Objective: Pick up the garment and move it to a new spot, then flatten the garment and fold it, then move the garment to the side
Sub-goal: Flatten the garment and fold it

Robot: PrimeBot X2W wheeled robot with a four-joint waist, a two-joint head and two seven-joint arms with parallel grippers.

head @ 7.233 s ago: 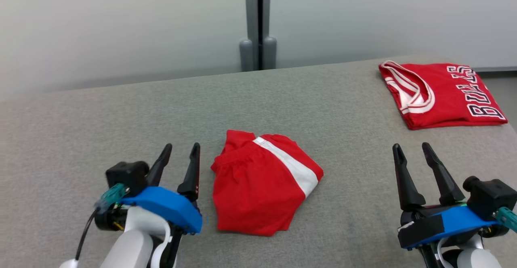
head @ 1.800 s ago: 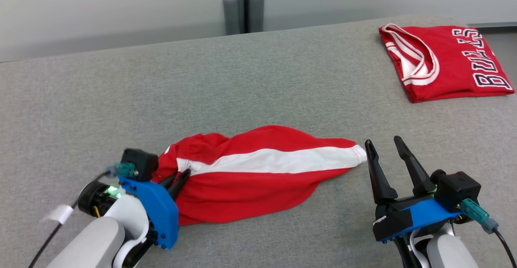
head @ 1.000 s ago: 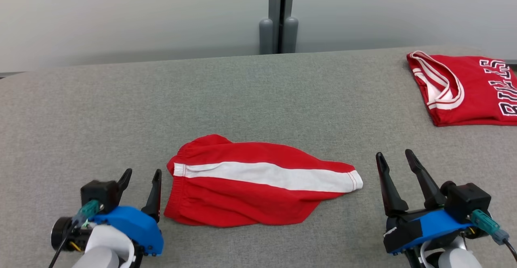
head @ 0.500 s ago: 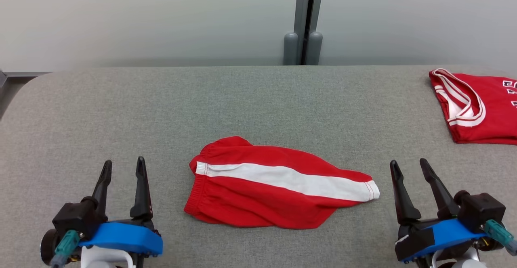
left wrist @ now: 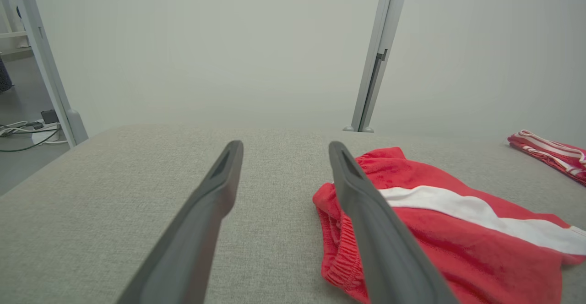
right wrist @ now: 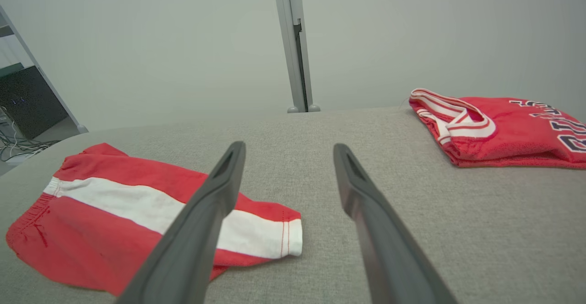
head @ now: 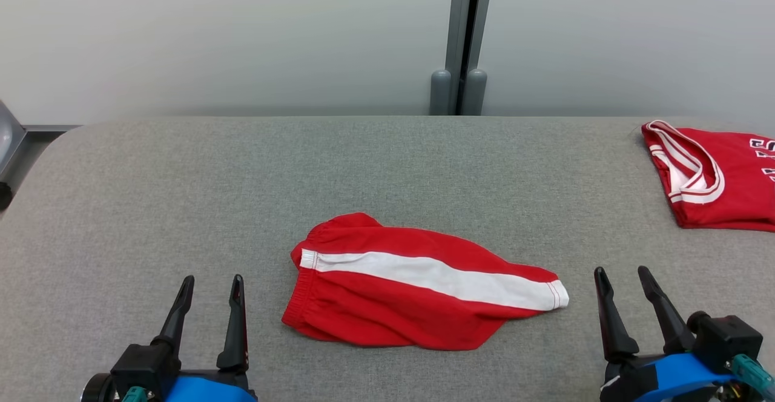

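Loosely rumpled, the red shorts (head: 418,293) lie mid-way along the tabletop (head: 181,196), waistband toward the left gripper (head: 212,279), white-striped hem toward the right gripper (head: 621,270); both sit apart from it, fingers spread wide, empty. Light, limp cloth will likely sag, so pinching waistband and hem corners looks best. A folded jersey (head: 726,190) lies well apart.

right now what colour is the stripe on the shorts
White, running along the red shorts from waistband to hem; the stripe shows best in the head view.
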